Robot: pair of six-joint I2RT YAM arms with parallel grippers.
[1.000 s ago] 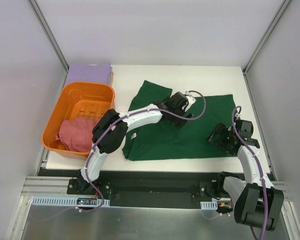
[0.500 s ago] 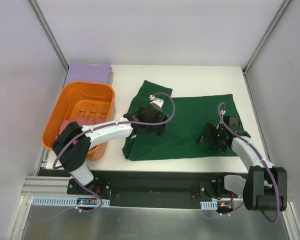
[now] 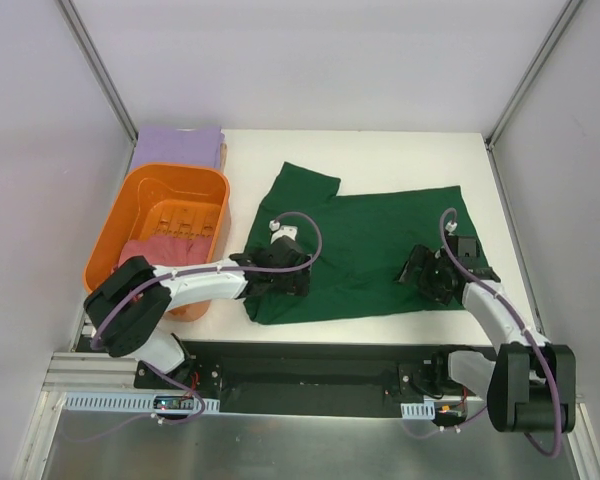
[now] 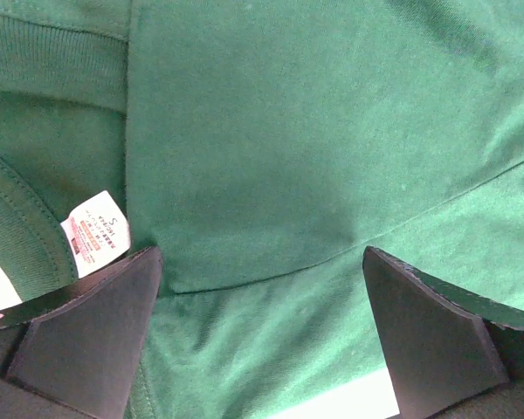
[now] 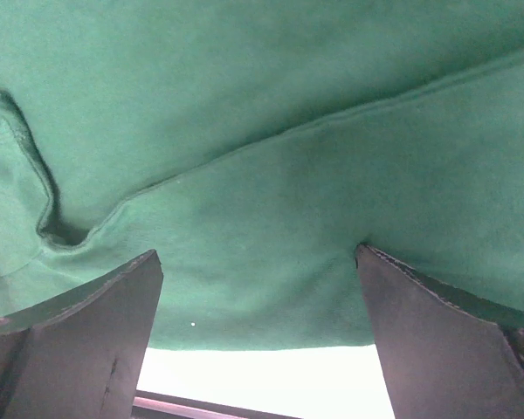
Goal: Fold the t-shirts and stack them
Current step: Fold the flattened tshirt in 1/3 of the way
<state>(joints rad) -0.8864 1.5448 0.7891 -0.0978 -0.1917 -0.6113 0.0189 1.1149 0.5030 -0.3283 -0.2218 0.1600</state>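
The dark green t-shirt (image 3: 365, 245) lies spread on the white table, partly folded. My left gripper (image 3: 280, 280) is open, low over the shirt's near left part by the collar; the cloth (image 4: 271, 175) shows between its fingers and a white size label (image 4: 96, 231) just beside them. My right gripper (image 3: 425, 275) is open over the shirt's near right edge, its fingertips (image 5: 419, 332) pressing on the cloth (image 5: 262, 175). The pinkish-red t-shirt (image 3: 155, 255) lies crumpled in the orange basket. The lavender t-shirt (image 3: 178, 147) lies folded at the far left.
The orange plastic basket (image 3: 165, 185) stands at the table's left edge, close to my left arm. The table's near edge (image 3: 310, 330) runs just below both grippers. Grey walls and frame posts bound the table.
My left gripper has drawn back from the shirt's middle toward its near left corner. My right gripper has barely moved and is still over the shirt's near right edge.
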